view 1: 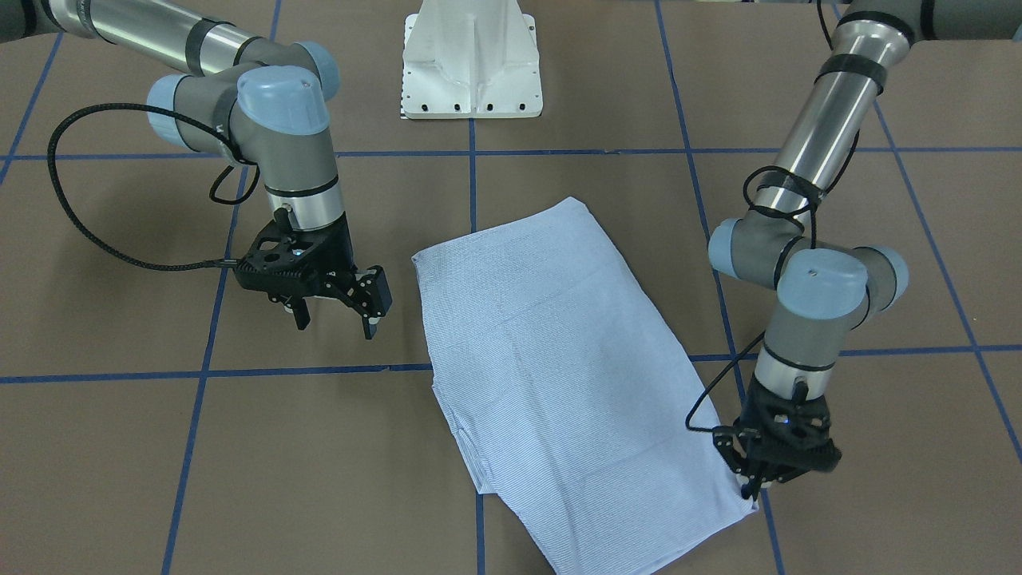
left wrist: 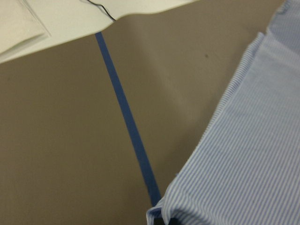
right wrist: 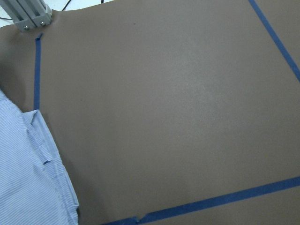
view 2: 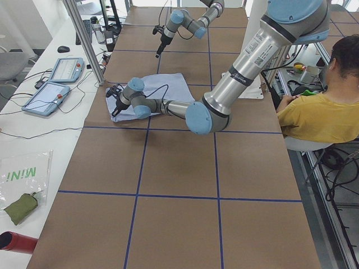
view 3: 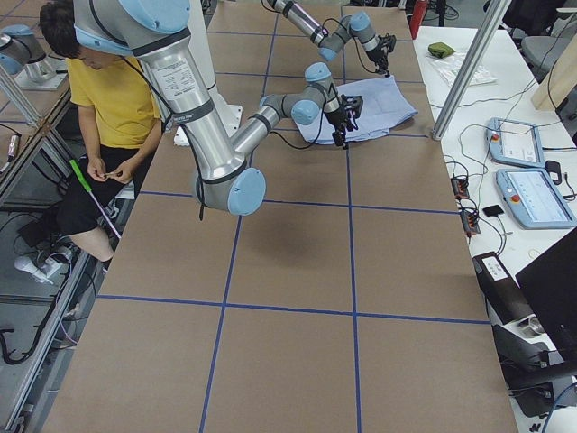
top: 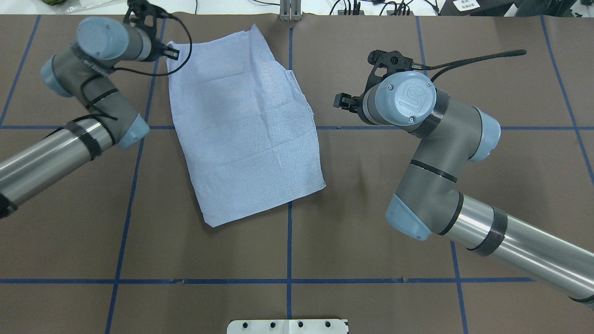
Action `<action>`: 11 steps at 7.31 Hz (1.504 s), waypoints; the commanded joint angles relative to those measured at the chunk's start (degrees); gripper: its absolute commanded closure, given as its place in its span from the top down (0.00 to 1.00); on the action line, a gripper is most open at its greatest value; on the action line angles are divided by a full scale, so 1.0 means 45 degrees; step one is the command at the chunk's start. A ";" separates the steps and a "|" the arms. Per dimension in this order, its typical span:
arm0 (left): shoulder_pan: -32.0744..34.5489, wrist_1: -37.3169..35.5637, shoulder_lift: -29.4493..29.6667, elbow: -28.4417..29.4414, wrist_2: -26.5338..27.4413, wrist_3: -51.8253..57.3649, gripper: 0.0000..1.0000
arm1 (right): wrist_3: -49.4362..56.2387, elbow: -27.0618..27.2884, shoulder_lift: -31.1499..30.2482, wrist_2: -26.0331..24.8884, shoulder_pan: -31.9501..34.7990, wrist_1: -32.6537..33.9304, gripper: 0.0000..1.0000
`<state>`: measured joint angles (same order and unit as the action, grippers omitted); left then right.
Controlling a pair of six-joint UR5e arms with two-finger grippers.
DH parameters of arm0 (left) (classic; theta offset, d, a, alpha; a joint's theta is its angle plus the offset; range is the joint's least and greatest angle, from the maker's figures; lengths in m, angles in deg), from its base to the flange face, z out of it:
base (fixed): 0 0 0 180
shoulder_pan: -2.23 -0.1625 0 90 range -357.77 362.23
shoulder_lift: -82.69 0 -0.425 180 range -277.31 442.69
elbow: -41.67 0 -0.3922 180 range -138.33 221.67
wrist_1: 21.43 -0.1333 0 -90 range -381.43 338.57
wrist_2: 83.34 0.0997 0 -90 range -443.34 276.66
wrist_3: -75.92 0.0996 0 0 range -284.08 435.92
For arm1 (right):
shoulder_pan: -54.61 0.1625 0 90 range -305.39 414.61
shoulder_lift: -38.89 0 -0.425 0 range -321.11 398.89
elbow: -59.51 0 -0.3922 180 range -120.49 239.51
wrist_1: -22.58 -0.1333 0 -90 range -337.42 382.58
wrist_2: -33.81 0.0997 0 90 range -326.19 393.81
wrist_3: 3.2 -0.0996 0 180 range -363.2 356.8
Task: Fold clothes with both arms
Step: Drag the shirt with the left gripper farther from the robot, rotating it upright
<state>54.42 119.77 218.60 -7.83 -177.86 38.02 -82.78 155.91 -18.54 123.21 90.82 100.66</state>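
One desk (top: 371, 241), papered in brown and ruled into large squares by blue tape lines (top: 288, 250), set in a lab room. Off the near edge, one seated person (view 2: 322, 109) in a yellow top. At the middle of the near edge, one white pedestal (view 1: 471, 64).

Two arms, reaching from the near side: left arm (top: 55, 148) over the left edge, right arm (top: 441, 162) over the right half. Wide bare paper across the near half, from near-left corner to near-right corner, and more bare paper toward the right edge.

One shirt (top: 246, 125), pale blue with fine white stripes, folded to a rough rectangle, flat and slanted in the far half, about the centre line and a little to the left, with its far corners close to the far edge.

Right claw (view 1: 335, 318) released, spread wide, holding nothing, just off the shirt's right side and apart from it. Left claw (view 1: 750, 485) low at the far-left shirt corner, clenched on the cloth there.

At the far edge, one grey post (top: 290, 9). Past it, one white bench (view 2: 22, 140) with two pendants (view 2: 59, 84).
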 commanded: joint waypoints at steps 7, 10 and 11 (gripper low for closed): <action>0.0336 -0.0148 -0.2660 -0.4035 -0.1886 0.0786 1.00 | -0.5772 0.0766 0.0729 -0.1389 -0.2554 0.1761 0.98; 0.0239 -0.0070 -0.3032 -0.4543 -0.1906 0.0727 1.00 | -0.7917 -0.0011 0.1727 -0.1584 -0.3845 0.3196 0.96; 0.0238 -0.0070 -0.3227 -0.4837 -0.1925 0.0727 1.00 | -0.8249 -0.0653 0.1921 -0.2049 -0.4022 0.3138 0.96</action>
<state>55.60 119.43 205.15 -28.03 -186.45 41.34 -117.54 155.84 -10.90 115.78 74.11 114.67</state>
